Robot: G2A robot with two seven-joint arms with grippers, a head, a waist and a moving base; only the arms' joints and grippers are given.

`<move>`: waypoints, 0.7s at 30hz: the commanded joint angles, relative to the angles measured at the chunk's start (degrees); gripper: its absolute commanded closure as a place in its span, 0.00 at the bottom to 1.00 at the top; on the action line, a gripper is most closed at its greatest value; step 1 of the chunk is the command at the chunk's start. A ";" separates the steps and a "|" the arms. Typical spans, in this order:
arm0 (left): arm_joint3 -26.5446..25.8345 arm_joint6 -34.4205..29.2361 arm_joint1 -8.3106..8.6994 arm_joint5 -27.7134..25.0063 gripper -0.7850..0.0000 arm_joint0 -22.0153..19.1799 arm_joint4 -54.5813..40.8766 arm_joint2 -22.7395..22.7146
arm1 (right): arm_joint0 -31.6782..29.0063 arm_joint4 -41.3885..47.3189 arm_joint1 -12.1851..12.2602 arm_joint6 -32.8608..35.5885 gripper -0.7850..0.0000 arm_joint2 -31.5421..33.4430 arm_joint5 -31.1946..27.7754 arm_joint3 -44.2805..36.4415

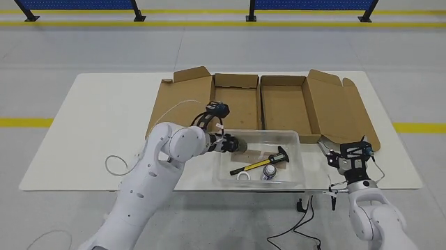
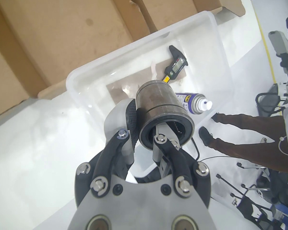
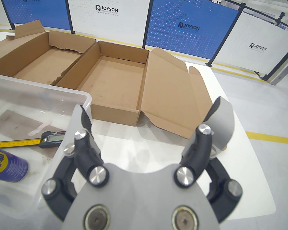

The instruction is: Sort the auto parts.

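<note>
Precariously, a dark steel cylindrical sleeve [image 2: 158, 101] hangs by one wall above a clear plastic tub [image 3: 40, 87].

The left gripper [image 2: 147, 126] clamps only that wall, one pad outside and the other finger inside the bore, over the tub's nine o'clock end. So lopsided a hold on a part that looks heavy may let it pivot or slide free, and it would likely drop onto the black digital caliper with a yellow scale [image 2: 175, 66] or the blue spray can [image 2: 189, 102] below. Carried low toward the open brown cardboard boxes [image 1: 258, 107] at the tub's twelve o'clock, it could clip a box wall. The right gripper [image 3: 151, 118], jaws spread wide and holding nothing, hangs over the white table [image 1: 104, 111] at three o'clock.
</note>
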 commanded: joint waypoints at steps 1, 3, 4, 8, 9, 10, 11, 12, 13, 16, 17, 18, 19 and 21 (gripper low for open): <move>-4.57 -0.80 0.58 0.08 1.00 3.19 0.24 -1.69 | 0.00 0.00 0.00 0.00 0.00 0.00 0.00 0.00; -7.45 -0.98 1.01 0.00 1.00 5.57 -0.20 -3.05 | 0.00 0.00 0.00 0.00 0.00 0.00 0.00 0.00; -8.72 -0.91 1.20 -0.20 1.00 6.55 -0.25 -3.56 | 0.00 0.00 0.00 0.00 0.00 0.00 0.00 0.00; -12.33 0.19 1.80 -1.28 1.00 9.71 -0.99 -5.17 | 0.00 0.00 0.00 0.00 0.00 0.00 0.00 0.00; -12.84 0.45 1.92 -1.38 1.00 10.33 -1.14 -5.46 | 0.00 0.00 0.00 0.00 0.00 0.00 0.00 0.00; -13.18 0.72 2.03 -1.46 1.00 10.81 -1.23 -5.72 | 0.00 0.00 0.00 0.00 0.00 0.00 0.00 0.00; -13.42 1.06 2.12 -1.66 1.00 11.18 -1.46 -5.90 | 0.00 0.00 0.00 0.00 0.00 0.00 0.00 0.00; -13.57 1.42 2.20 -2.15 1.00 11.41 -1.73 -6.00 | 0.00 0.00 0.00 0.00 0.00 0.00 0.00 0.00; -13.52 1.75 2.29 -2.41 1.00 11.55 -1.81 -6.12 | 0.00 0.00 0.00 0.00 0.00 0.00 0.00 0.00; -13.02 3.21 2.41 -3.00 1.00 10.91 -1.75 -5.97 | 0.00 0.00 0.00 0.00 0.00 0.00 0.00 0.00; -12.76 4.20 2.41 -3.29 1.00 10.43 -1.94 -5.94 | 0.00 0.00 0.00 0.00 0.00 0.00 0.00 0.00; -12.27 5.12 2.40 -3.55 1.00 9.86 -2.05 -5.91 | 0.00 0.00 0.00 0.00 0.00 0.00 0.00 0.00; -11.77 5.83 2.42 -3.75 1.00 9.04 -1.38 -5.81 | 0.00 0.00 0.00 0.00 0.00 0.00 0.00 0.00; -10.54 7.49 2.29 -3.91 1.00 7.18 -1.97 -5.27 | 0.00 0.00 0.00 0.00 0.00 0.00 0.00 0.00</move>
